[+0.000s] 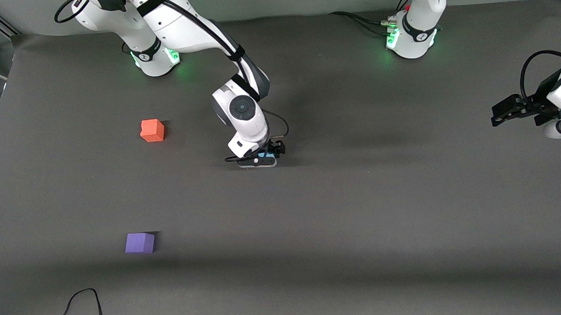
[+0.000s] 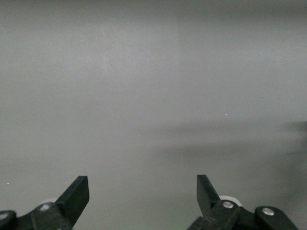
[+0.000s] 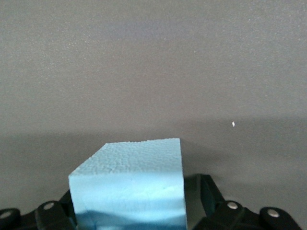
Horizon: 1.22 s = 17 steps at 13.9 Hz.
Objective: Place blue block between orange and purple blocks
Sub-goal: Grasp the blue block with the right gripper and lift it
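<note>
Right hand (image 1: 265, 156) lowered, fingers spread, left hand (image 1: 501, 112) waiting, fingers spread

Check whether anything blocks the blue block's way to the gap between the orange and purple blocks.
Nothing visible does. Bare mat lies between the blue block, inside the right gripper, and the gap between the orange block and purple block.

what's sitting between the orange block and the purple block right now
Nothing: in the front view, only bare table lies between the orange block and the purple block.
</note>
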{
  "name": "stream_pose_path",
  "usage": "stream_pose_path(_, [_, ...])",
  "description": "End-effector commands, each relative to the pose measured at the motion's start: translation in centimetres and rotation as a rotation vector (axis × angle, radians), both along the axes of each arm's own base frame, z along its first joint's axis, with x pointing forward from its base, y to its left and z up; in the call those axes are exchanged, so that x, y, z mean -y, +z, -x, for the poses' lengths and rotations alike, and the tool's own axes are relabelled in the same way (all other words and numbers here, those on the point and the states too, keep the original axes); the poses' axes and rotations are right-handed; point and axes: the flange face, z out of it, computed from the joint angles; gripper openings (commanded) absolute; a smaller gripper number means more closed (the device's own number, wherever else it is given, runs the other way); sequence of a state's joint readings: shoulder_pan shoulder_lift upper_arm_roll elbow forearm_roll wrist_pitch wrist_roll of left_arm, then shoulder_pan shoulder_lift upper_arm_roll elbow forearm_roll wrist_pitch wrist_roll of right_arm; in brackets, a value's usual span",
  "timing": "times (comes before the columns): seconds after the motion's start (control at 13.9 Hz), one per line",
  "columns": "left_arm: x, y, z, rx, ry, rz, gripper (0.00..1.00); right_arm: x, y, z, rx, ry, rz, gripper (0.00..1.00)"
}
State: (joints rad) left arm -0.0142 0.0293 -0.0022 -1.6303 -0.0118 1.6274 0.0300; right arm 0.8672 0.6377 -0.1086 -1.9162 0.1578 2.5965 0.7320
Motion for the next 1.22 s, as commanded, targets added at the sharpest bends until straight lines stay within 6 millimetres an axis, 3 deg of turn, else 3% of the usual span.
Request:
stream_pose_path(0.0, [0.0,0.2,0.1,0.013,0.007,-0.012,1.0,0.0,0.3,-0.1,0.02,0.011,-0.005,0.91])
stream_pose_path(0.22, [-0.2,0.4,0.3,0.011,0.0,-0.011,1.0,0.1,1.2,-0.5,0.022,0.001,-0.011,0.47])
stream_pose_path(0.29, [-0.2,0.4,0.4,0.008,-0.002,-0.011,1.0,0.2,1.5,-0.8,0.027,-0.004,-0.016,0.41])
stream_pose_path(0.43, [-0.1,0.4,0.4,0.006,-0.002,-0.011,1.0,1.2,4.6,-2.2,0.014,-0.023,-0.02,0.4])
stream_pose_path(0.58, [-0.2,0.5,0.5,0.011,-0.004,-0.014,1.0,2.5,10.3,-4.2,-0.066,0.005,0.002,0.4])
stream_pose_path(1.01, [-0.2,1.1,0.7,0.02,0.004,-0.013,1.0,7.1,32.1,-9.4,-0.167,-0.038,-0.04,0.41])
stream_pose_path(1.15, [0.1,0.7,0.6,0.014,0.001,-0.014,1.0,9.3,37.4,-10.3,-0.192,-0.006,-0.061,0.41])
